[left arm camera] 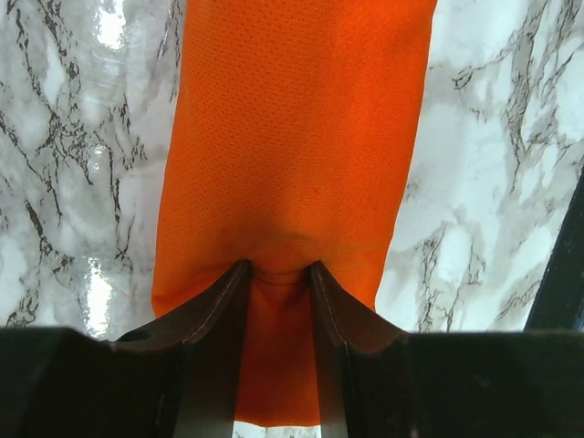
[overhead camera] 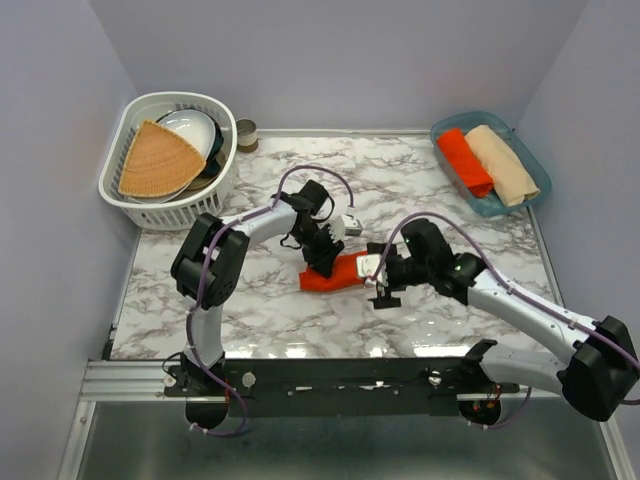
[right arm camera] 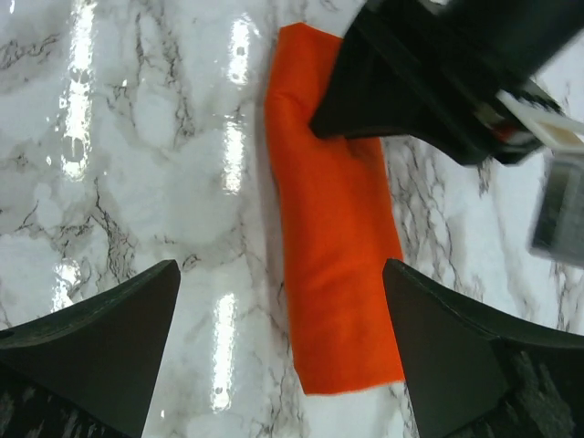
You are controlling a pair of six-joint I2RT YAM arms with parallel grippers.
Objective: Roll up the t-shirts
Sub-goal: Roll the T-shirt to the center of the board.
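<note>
The left gripper (left arm camera: 278,269) pinches a fold of the rolled orange t-shirt (overhead camera: 335,272), which lies at the middle of the marble table (overhead camera: 250,320); the right gripper (right arm camera: 280,266) hangs over its other end, jaws spread wide, holding nothing

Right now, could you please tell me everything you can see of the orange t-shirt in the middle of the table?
The orange t-shirt is bright orange-red cloth with a fine mesh-like weave, rolled into a long, narrow bundle. It lies flat on the marble table, between both arms. The left gripper pinches a fold near one end. The right gripper is open, its fingers either side of the other end. No label shows.
</note>
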